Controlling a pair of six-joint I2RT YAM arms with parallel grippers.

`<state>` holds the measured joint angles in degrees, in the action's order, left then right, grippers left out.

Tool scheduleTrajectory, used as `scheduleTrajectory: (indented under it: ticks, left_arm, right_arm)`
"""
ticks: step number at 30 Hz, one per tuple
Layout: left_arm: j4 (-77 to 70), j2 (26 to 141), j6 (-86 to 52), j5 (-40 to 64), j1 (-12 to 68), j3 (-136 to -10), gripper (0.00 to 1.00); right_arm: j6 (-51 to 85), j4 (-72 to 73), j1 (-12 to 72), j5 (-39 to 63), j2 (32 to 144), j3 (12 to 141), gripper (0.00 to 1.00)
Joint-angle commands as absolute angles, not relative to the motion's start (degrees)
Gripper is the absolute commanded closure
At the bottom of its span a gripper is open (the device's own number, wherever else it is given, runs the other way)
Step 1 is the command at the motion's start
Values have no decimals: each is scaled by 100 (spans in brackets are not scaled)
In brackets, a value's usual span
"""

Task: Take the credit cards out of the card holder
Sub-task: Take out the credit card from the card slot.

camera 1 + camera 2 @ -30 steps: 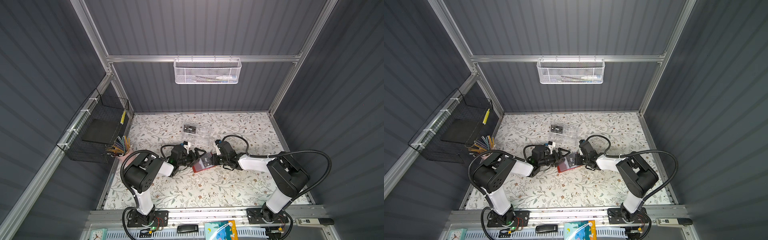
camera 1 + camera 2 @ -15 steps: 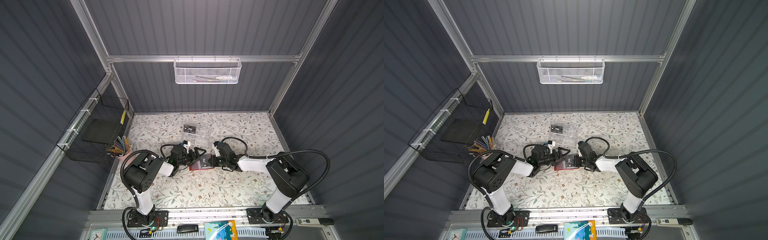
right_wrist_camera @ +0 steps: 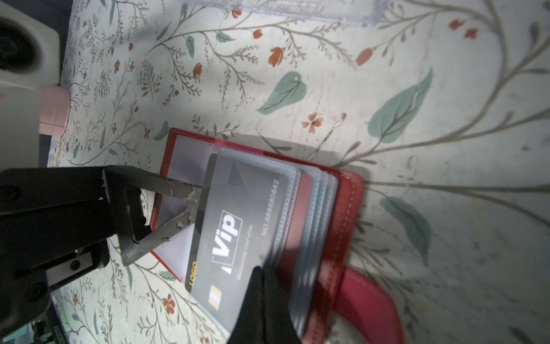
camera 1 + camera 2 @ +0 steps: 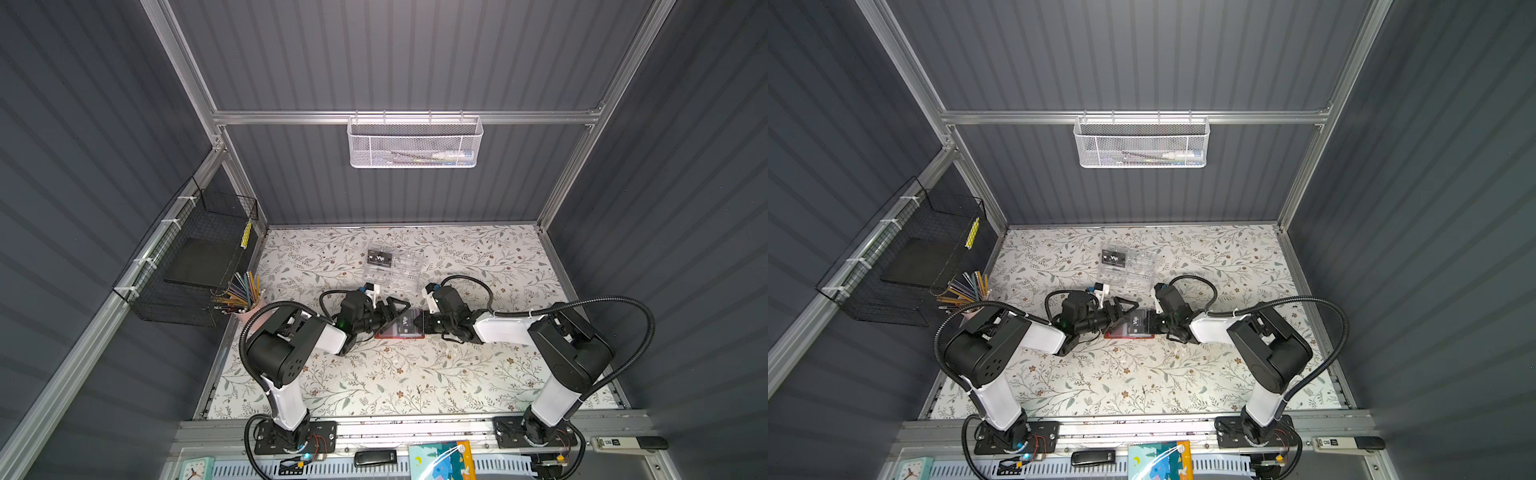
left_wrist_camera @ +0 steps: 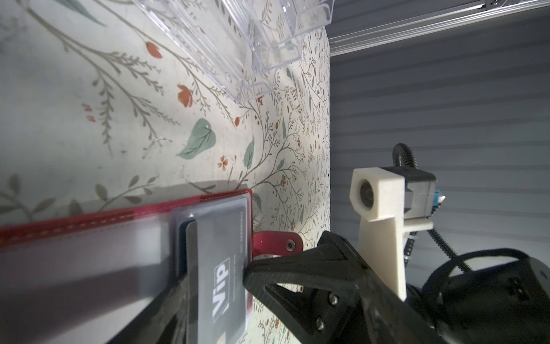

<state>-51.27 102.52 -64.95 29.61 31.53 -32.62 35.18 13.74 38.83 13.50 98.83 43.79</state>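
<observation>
Straddled card [image 3: 235,226] with left gripper [image 4: 394,314] apart; pinned holder [image 3: 348,208] with right gripper [image 5: 248,272] together (sleeve, apparently). Risked dragging holder if pin slipped.

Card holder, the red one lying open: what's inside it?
The card holder holds a stack of clear sleeves; a black Vip card sticks partly out of the top one. Whether the lower sleeves hold cards cannot be seen: they lie covered.
</observation>
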Motion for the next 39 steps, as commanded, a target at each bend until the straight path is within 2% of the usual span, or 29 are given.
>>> scheduleTrajectory:
  ticks: [1, 7, 12, 14, 20, 23, 33, 39]
  left_arm:
    - [-4830, 10041, -6183, 3162, 3208, -3149, 14]
    - [-4773, 9907, -5893, 3184, 3206, -3070, 22]
    - [-4992, 9879, -5894, 3217, 3208, -3001, 32]
    - [-4988, 9830, -5848, 3228, 3208, -2989, 40]
    - [-4853, 9566, -5635, 3160, 3208, -2918, 48]
    - [-4825, 9493, -5574, 3168, 3208, -2898, 59]
    - [-4708, 9428, -5448, 3193, 3208, -2848, 78]
    - [-4398, 9243, -5244, 3146, 3208, -2878, 85]
  right_arm:
    - [3609, 1247, 3995, 1553, 10096, 4239, 100]
    - [3663, 1353, 3990, 1617, 10193, 4231, 100]
    - [3683, 1380, 3990, 1634, 10264, 4265, 100]
    - [3683, 1371, 3991, 1633, 10284, 4287, 100]
    - [3674, 1354, 3990, 1651, 10357, 4318, 100]
    - [3691, 1361, 3990, 1660, 10419, 4342, 100]
    - [3692, 1350, 3990, 1715, 10485, 4394, 100]
    - [3674, 1345, 3985, 1786, 10563, 4456, 100]
